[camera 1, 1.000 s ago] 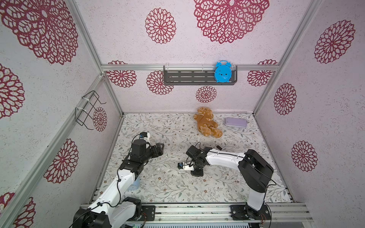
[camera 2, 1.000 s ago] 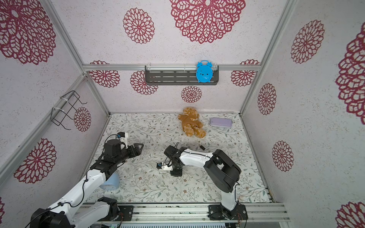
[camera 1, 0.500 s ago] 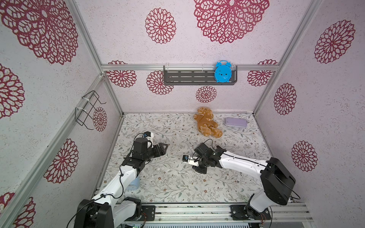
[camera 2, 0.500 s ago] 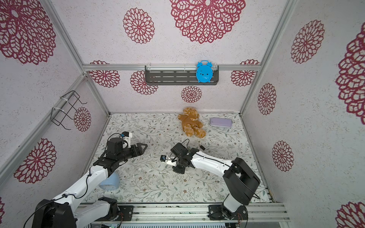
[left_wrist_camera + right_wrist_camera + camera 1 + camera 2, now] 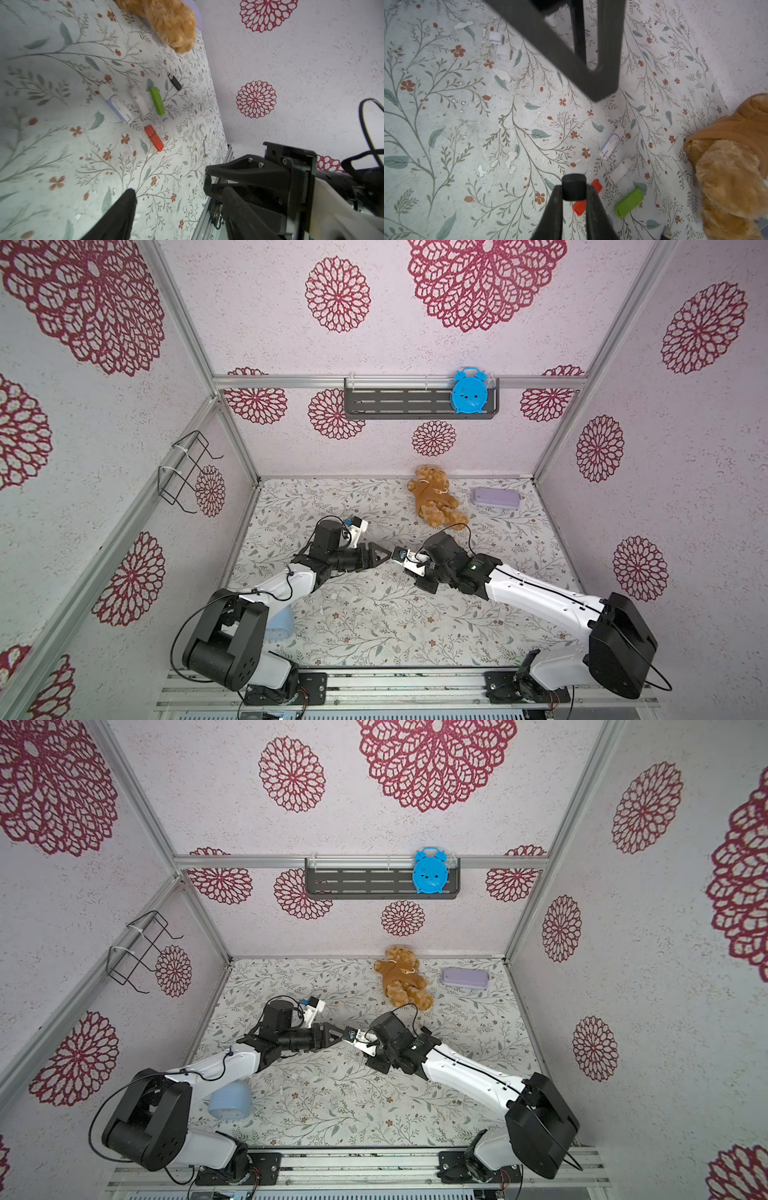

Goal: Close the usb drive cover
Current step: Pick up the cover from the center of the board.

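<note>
Floral mat lies below: right gripper pinches the usb drive, left gripper gapes empty (a skewed push may dislodge it).

Counter skin is a matt printed floral sheet, smooth but chipped and flaking in patches; walls are rough, grainy matt, frame rails bare satin metal. Teddy bear is fuzzy plush cloth; red drive, green drive and white drive are smooth plastic with slight sheen. Right hand and the usb drive end it pinches are matt black plastic; arm shells glossy white.
</note>
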### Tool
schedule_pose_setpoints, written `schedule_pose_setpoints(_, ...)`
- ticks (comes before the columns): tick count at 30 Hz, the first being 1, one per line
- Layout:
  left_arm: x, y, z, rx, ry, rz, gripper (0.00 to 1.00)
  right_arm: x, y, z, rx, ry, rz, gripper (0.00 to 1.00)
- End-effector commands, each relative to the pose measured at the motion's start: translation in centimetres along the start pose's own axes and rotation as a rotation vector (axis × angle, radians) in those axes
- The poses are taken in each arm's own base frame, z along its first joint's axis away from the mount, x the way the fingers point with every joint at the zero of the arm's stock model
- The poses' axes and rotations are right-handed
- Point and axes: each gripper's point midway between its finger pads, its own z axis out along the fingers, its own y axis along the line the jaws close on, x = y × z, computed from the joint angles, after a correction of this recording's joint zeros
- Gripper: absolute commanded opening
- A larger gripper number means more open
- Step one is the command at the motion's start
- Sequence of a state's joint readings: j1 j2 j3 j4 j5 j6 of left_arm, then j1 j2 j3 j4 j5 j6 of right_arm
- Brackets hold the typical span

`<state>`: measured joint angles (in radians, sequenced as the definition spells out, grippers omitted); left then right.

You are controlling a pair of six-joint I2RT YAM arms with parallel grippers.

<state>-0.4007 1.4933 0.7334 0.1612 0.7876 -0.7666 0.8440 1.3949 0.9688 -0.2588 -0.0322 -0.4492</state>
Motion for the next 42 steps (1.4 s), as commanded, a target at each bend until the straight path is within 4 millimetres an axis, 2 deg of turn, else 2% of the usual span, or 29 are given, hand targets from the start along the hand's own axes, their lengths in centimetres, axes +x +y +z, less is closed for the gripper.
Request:
schedule_pose_setpoints(1,-0.6,-2.7,0.6,0.107,0.001,0.035,0.67,-1.3,-1.2,-1.2,0.057,-0.054,0.025,0.19)
schedule_pose_setpoints(6,-0.3,-3.0,1.4,0.13,0.033,0.037,0.64,-1.9,-1.2,-1.3,0.057,-0.083,0.034,0.19)
schedule_pose_setpoints(20,0.2,-3.7,2.7,0.171,0.09,0.037,0.48,-2.4,-1.6,-1.4,0.079,-0.116,0.051,0.19)
schedule_pose_setpoints(31,0.8,-3.8,3.2,0.182,0.122,0.034,0.44,-3.1,-2.2,-1.5,0.104,-0.145,0.072,0.19)
schedule_pose_setpoints(36,0.8,-3.8,3.3,0.187,0.127,0.036,0.36,-3.3,-2.2,-1.5,0.103,-0.155,0.077,0.19)
schedule_pose_setpoints(42,0.9,-4.0,3.3,0.192,0.131,0.036,0.31,-3.3,-2.3,-1.5,0.111,-0.16,0.087,0.19)
